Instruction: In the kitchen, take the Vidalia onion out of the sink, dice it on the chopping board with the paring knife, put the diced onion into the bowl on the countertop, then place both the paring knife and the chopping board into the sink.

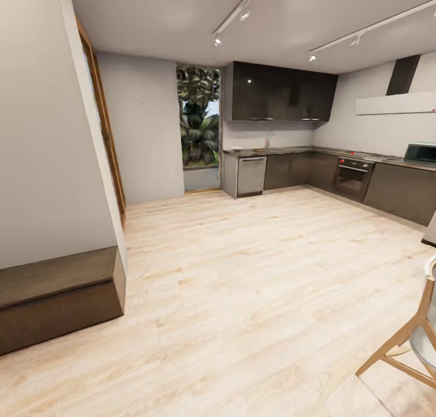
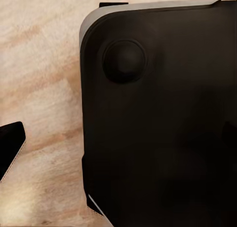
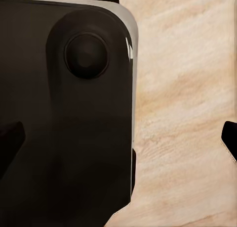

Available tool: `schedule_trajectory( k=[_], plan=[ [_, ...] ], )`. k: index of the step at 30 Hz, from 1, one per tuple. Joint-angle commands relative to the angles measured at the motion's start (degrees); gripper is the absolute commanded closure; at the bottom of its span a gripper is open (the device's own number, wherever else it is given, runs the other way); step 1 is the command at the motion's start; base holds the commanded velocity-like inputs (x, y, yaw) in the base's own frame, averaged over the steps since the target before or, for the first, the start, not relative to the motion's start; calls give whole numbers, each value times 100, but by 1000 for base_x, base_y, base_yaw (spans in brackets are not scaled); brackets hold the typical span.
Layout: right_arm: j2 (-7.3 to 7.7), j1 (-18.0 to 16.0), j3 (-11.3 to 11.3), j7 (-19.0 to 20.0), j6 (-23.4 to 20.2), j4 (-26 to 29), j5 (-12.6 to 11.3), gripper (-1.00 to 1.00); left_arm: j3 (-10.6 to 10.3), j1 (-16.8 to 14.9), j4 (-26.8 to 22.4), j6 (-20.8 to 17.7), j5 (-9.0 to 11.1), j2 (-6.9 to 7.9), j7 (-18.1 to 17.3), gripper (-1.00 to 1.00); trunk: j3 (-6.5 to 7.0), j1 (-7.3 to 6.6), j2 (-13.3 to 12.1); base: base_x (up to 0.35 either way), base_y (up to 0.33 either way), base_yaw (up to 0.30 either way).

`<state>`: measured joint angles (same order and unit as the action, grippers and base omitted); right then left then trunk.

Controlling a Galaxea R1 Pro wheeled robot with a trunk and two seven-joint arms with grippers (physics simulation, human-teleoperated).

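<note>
A light wood floor point(image 1: 242, 283) is seen all through the room. A dark wooden step point(image 1: 57, 296) and a wooden chair point(image 1: 409, 338) are stood on it. Far across it, a countertop point(image 1: 290, 151) is carried by dark cabinets point(image 1: 303, 170).

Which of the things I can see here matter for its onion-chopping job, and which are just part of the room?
For the job:
- countertop along the far wall
- tap marking the sink, too distant to make out

Just there:
- oven
- dishwasher
- microwave
- wooden chair
- dark bench
- window with plants
</note>
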<state>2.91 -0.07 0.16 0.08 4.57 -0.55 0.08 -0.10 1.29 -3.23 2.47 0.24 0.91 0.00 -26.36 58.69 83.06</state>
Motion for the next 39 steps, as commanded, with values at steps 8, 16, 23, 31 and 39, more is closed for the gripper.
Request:
schedule_trajectory(
  k=[8, 16, 23, 31, 39],
  plan=[
    [1, -1, 1, 1, 27, -5, -1, -100, 9, 4, -45, 24, 2, -47, 0, -100, -3, 4, 1, 341, 0, 0],
    [0, -1, 2, 1, 27, -6, 0, -100, 10, 5, -210, 18, 2, -79, 0, -100, -3, 4, 1, 341, 0, 0],
    [1, -1, 2, 1, 27, -6, 0, -100, 10, 4, -222, 17, 2, -82, 0, -100, -3, 4, 1, 341, 0, 0],
    [-1, -1, 2, 1, 27, -6, -2, -100, 10, 6, -227, 17, 2, -82, 0, -100, -3, 4, 1, 341, 0, 0],
    [-1, -1, 2, 1, 27, -6, 1, -100, 10, 5, -228, 17, 2, -82, 0, -100, -3, 4, 1, 341, 0, 0]
  ],
)
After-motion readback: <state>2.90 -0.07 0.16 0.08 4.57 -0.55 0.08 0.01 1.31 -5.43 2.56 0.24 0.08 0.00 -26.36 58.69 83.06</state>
